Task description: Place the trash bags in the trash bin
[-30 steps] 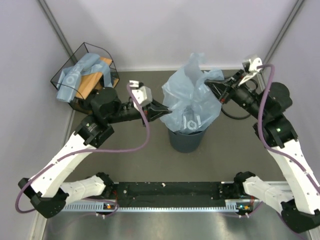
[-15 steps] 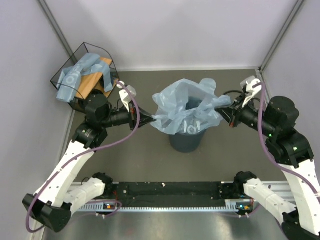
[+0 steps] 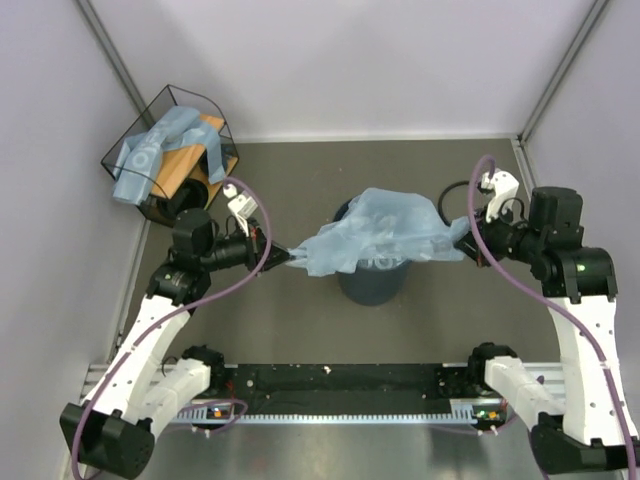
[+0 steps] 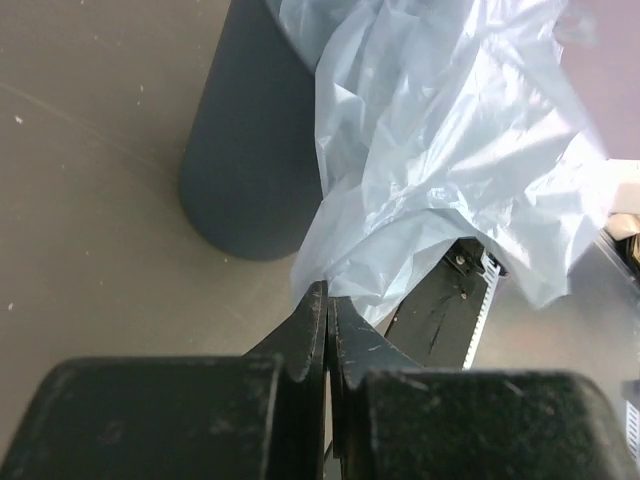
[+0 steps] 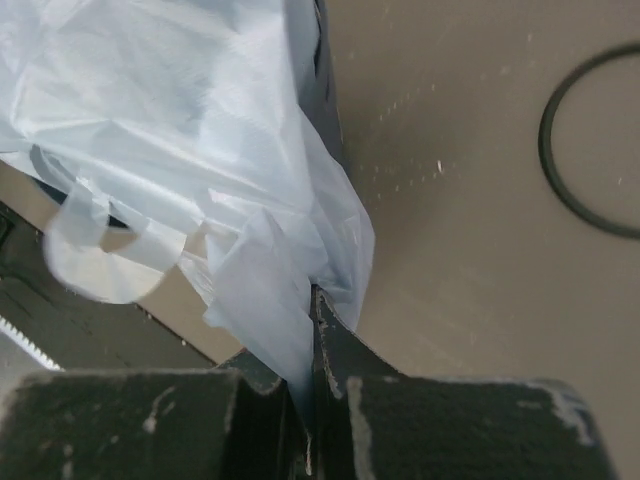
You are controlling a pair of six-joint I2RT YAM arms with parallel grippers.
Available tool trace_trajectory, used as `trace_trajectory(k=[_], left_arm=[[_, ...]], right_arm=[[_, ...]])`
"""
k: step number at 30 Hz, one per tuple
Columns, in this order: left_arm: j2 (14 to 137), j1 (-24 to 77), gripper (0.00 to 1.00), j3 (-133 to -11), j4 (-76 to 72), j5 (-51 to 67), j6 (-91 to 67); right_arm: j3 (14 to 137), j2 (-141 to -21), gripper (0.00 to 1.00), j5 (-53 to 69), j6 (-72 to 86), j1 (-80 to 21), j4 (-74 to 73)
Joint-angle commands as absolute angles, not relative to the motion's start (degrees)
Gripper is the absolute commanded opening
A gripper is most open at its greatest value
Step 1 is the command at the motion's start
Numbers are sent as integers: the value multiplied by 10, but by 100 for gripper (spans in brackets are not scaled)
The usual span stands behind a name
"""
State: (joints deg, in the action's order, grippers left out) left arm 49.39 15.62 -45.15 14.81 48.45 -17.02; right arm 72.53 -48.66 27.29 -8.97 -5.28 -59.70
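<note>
- Wire basket [image 3: 190,93]: black wire frame on a wooden base [image 3: 183,165], standing at the table's back left corner, close to the left wall.
- Table [image 3: 290,300]: matte grey-brown top with scattered pale specks, seen close in both wrist views.
- Walls [image 3: 330,60]: plain pale panels enclosing the back and both sides.
- Corner struts [image 3: 110,50]: grey metal bars running diagonally at the two back corners.
- Base rail [image 3: 340,380]: black strip along the near table edge, with a white toothed strip [image 3: 340,412] just in front.
- Metal ledge [image 3: 340,450]: brushed, nearest the camera.
</note>
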Motion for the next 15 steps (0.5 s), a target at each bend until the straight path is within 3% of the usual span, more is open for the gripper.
trace_trajectory(k=[1,5,6,8,9,10,12,13,15], left_arm=[[475,144,0,-435,170,502,-135],[493,146,0,-434,175,548,-111],[498,147,5,-439,179,554,-108],[503,147,23,-464,182,570,-96],[501,147,47,-478,188,585,-71],[492,147,54,-494,197,591,-52],[483,147,79,-553,252,598,29],[476,147,85,-574,271,599,52],[475,147,87,-633,328,612,103]], right_arm=[[740,-498,0,349,-165,13,-674],[736,-511,0,428,-170,13,-679],[741,-514,0,438,-167,13,-678],[751,-524,0,465,-161,14,-679],[763,-526,0,472,-160,14,-679],[768,-526,0,484,-158,14,-679],[783,-521,3,493,-159,13,-681],[786,-519,5,495,-158,14,-681],[791,-513,7,500,-153,14,-682]])
